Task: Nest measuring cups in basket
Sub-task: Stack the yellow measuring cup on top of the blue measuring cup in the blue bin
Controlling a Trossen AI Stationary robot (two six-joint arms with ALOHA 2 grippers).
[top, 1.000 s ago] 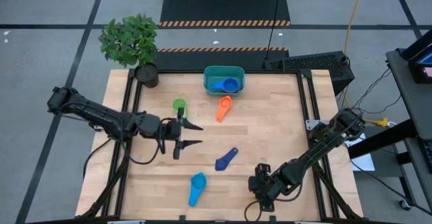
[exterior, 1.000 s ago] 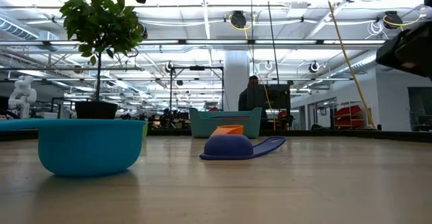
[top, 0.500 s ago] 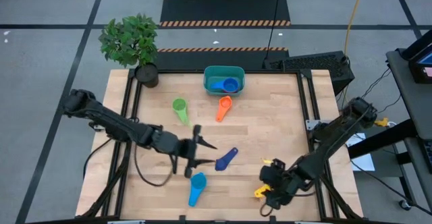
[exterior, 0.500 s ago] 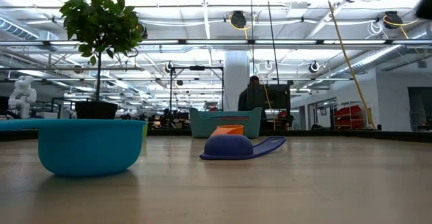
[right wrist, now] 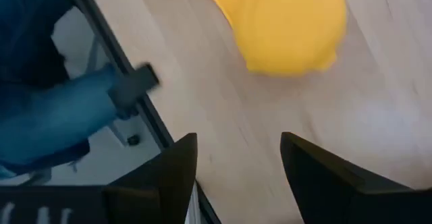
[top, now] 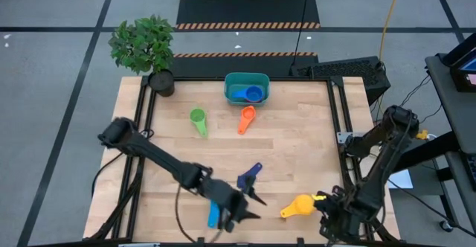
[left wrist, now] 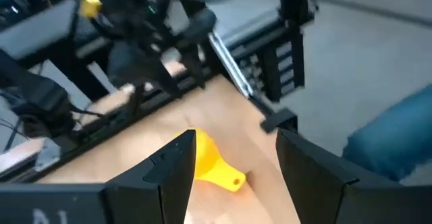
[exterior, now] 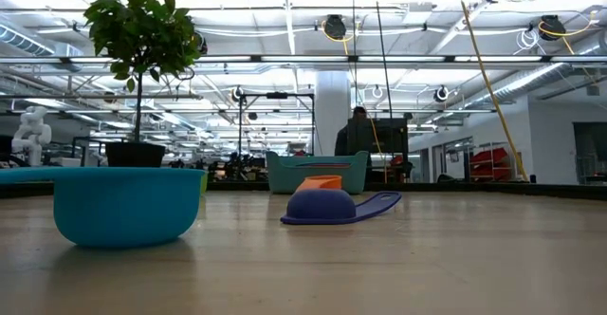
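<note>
Teal basket is seen at the table's far edge, with blue cups inside. The left gripper is held open near the lighter blue cup; the right gripper is parted beside the yellow cup, nothing gripped.

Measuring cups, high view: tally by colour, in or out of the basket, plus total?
Green cup: 1, on table
Orange cup: 1, on table
Dark blue cup: 1, on table
Yellow cup: 1, on table
Light blue cup: 1, on table
Blue cup: 1 clearly seen, in basket
Total: 6
</note>
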